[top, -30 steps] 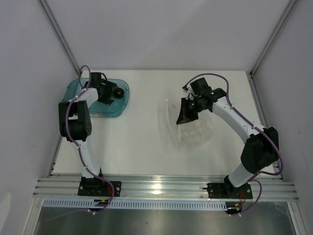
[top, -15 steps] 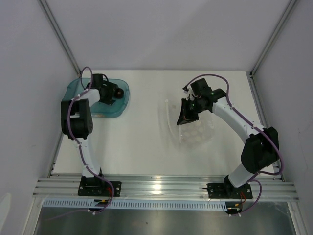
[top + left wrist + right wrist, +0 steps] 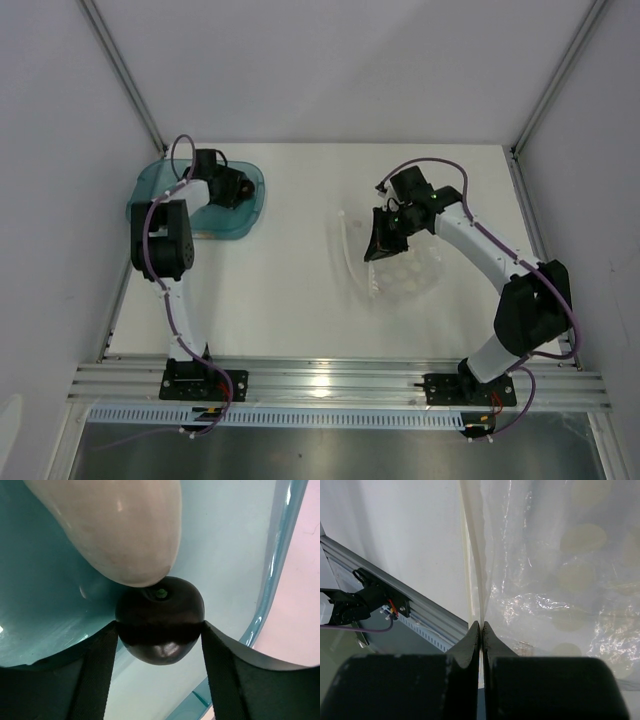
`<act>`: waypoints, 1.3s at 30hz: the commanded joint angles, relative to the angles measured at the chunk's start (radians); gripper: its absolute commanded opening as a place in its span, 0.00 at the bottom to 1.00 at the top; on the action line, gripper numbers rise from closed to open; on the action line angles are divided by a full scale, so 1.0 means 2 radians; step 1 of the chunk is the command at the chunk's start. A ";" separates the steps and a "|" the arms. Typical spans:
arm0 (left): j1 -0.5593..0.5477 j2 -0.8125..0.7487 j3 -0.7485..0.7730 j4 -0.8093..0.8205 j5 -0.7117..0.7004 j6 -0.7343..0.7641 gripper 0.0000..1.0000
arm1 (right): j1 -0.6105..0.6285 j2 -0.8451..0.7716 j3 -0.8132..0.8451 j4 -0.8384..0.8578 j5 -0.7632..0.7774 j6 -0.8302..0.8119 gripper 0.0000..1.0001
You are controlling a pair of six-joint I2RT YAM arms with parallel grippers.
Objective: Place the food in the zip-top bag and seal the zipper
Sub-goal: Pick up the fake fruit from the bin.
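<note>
In the teal tray (image 3: 150, 192) at the far left, my left gripper (image 3: 228, 188) points down at the food. In the left wrist view its two fingers touch both sides of the dark round piece (image 3: 160, 607), so the left gripper (image 3: 160, 626) is shut on it. The white radish (image 3: 115, 525) lies right behind, touching that piece. On the right, the clear zip-top bag (image 3: 408, 270) lies on the table. My right gripper (image 3: 378, 245) is shut on the bag's left edge by the zipper (image 3: 473, 555) and holds that edge raised. The right gripper (image 3: 481, 625) pinches the thin plastic of the bag (image 3: 545, 580).
The tray's raised teal rim (image 3: 272, 580) runs close to the right of the left fingers. An aluminium rail (image 3: 330, 385) crosses the table's near edge, seen also as the rail (image 3: 395, 580) in the right wrist view. Slanted frame posts and grey walls close in both sides.
The left gripper has reached further into the tray and its jaws have narrowed onto the dark piece. The right gripper has lowered the bag's edge slightly, and the bag looks much the same.
</note>
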 commanded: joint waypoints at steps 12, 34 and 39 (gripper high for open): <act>0.000 -0.039 -0.001 -0.014 0.005 0.025 0.00 | -0.003 -0.046 -0.009 0.014 0.014 0.009 0.00; -0.024 -0.298 -0.168 0.052 0.205 0.126 0.01 | -0.004 -0.086 -0.049 0.037 0.005 0.002 0.00; -0.081 -0.347 -0.197 0.068 0.266 0.164 0.01 | -0.004 -0.073 -0.026 0.021 -0.005 -0.008 0.00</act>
